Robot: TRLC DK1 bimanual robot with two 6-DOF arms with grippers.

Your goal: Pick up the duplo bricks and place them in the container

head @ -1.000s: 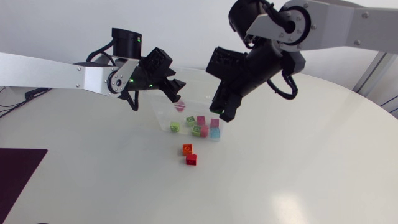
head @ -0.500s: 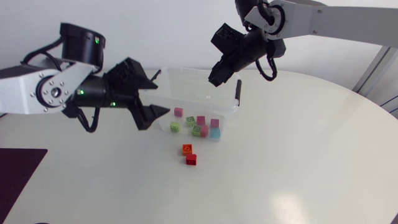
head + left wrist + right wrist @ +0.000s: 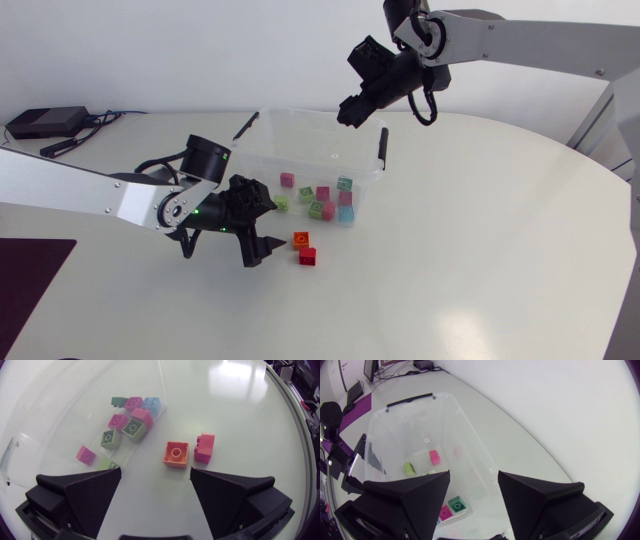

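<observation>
Your left gripper (image 3: 155, 476) is spread wide and holds nothing. Its two broad wedge fingers (image 3: 82, 494), matte black and slightly grainy, hang low over the table with their tips well apart. Just ahead of the gap lies the orange brick (image 3: 176, 454), a square block of smooth plastic lying upside down, with a round tube showing in its hollow underside. The red brick (image 3: 204, 447), a little chunkier, sits just beside it on the side away from the container; you cannot tell whether the two touch.

Read the head view as a clock with 12 at the table's far side. Both loose bricks lie on the glossy white table (image 3: 480, 270) at about 6 o'clock from the container (image 3: 262, 145), near its front wall. The red one is at 5 o'clock from the orange one. The left gripper is near them at 9 o'clock, on the silver-grey left arm (image 3: 80, 190) that comes in from 9 o'clock.

The container is a clear, thin-walled rectangular tub with rounded corners and a slim black handle (image 3: 382, 150) at each short end. A heap of bricks (image 3: 322, 200) lies loose on its floor against the near wall: pink and green ones and one pale blue.

Your right gripper (image 3: 350, 108) is also wide open and empty. It hangs high over the tub's far rim at about 1 o'clock, and its wrist view looks down between the fingers into the tub.
</observation>
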